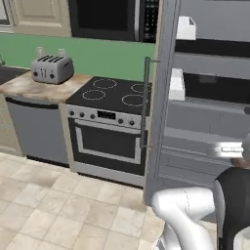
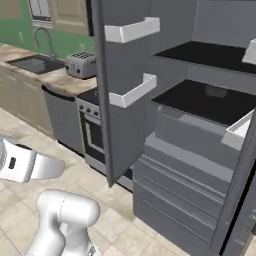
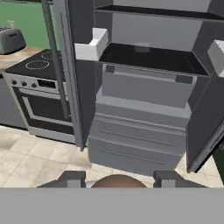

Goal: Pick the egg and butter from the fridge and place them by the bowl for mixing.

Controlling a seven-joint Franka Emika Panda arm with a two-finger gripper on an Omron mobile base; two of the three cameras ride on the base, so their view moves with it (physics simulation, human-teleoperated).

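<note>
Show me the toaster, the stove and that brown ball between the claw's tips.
toaster point(image 1: 52, 69): left base view, on its silver side.
stove point(image 1: 113, 93): left base view, on its black cooktop.
egg point(image 3: 119, 182): hand view, on its brown top, between the claw point(image 3: 119, 180) tips.

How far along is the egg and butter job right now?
Done: the fridge stands open, both doors swung wide. In hand: the hand view shows a brown rounded egg between the claw fingertips, apparently held in front of the fridge. Left: set the egg by the bowl, then fetch and place the butter too.
</note>
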